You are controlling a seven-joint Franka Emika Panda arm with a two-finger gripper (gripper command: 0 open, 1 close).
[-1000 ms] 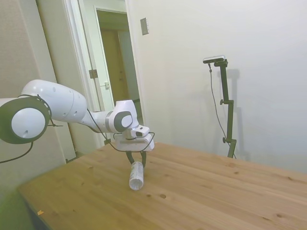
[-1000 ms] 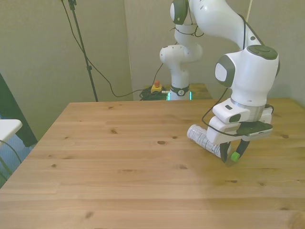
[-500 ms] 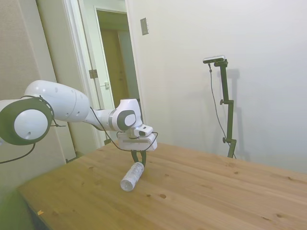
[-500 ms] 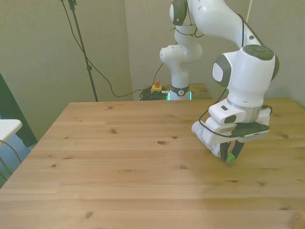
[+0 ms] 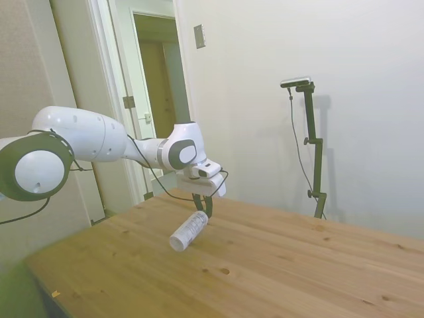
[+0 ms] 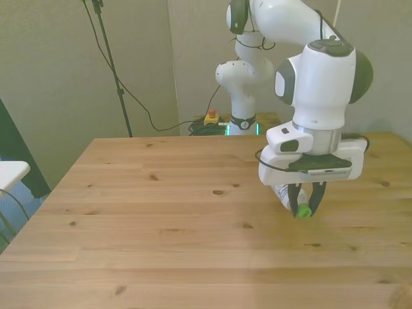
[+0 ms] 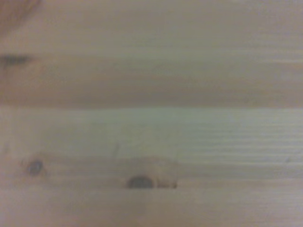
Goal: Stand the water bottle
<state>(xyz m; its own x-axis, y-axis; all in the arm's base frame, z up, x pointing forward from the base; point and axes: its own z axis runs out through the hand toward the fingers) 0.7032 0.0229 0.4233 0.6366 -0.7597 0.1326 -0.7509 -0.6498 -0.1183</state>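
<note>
The water bottle [image 5: 187,230] is a small clear plastic bottle with a white label, held off the table and tilted with its base hanging down. Its green cap [image 6: 302,210] shows between the fingers in the front view, and part of its clear body [image 6: 281,196] peeks out behind them. My gripper [image 5: 204,207] [image 6: 302,207] is shut on the bottle's cap end, a little above the wooden table [image 6: 161,232], toward the front view's right. The wrist view holds only blurred wood grain and knots of the table [image 7: 151,123].
A doorway [image 5: 156,86] opens behind the arm in the side view. At the front view's left edge a white object [image 6: 9,172] sticks in beside the table. Cables and the robot's base [image 6: 241,106] stand behind the table's far edge.
The gripper has risen and turned with the bottle in it, moving slightly toward the front view's left. The bottle's base now hangs free above the table, tilted more steeply.
</note>
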